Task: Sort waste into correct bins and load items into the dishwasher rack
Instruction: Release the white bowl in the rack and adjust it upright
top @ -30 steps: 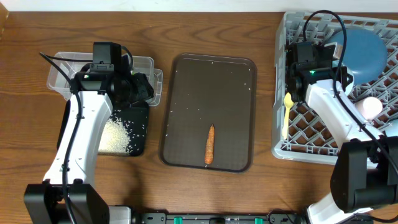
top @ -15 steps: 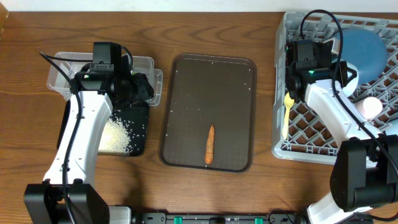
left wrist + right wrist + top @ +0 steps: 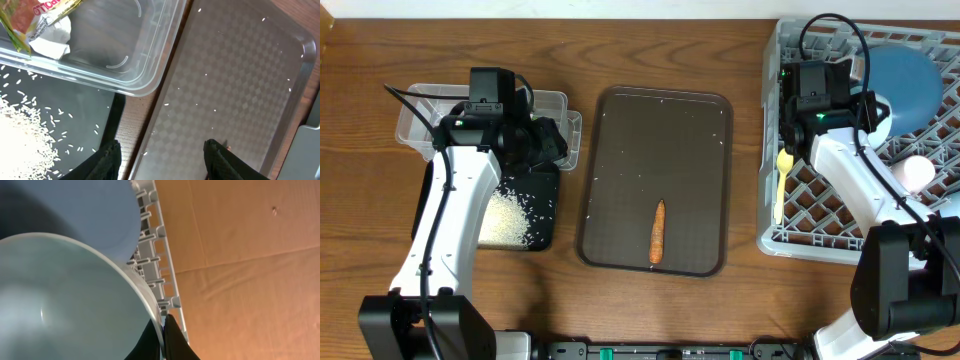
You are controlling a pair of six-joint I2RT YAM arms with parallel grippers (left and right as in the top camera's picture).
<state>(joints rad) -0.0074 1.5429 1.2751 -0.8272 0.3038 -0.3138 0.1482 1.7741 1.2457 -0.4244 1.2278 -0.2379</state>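
An orange carrot (image 3: 658, 231) lies on the dark brown serving tray (image 3: 620, 130). Loose white rice (image 3: 515, 215) lies in the black tray (image 3: 542, 180); it also shows in the left wrist view (image 3: 20, 135). The clear tub (image 3: 420, 112) holds a yellow-green wrapper (image 3: 35, 15) and a white tissue (image 3: 50, 42). My left gripper (image 3: 552, 142) is open and empty (image 3: 162, 160) above the gap between the black tray and the brown tray. My right gripper (image 3: 855, 100) is shut on the rim of the white bowl (image 3: 60, 295), over the grey rack (image 3: 790, 215), beside the dark blue bowl (image 3: 905, 85).
A pale yellow spoon (image 3: 781, 185) lies along the rack's left side. A small pale cup (image 3: 920, 172) sits at the rack's right. The brown tray (image 3: 235, 95) carries a few stray rice grains. Beyond the rack's edge (image 3: 150, 265) the right wrist view shows brown cardboard.
My right gripper has shifted slightly toward the back of the rack with the white bowl in it. The left arm has not moved.
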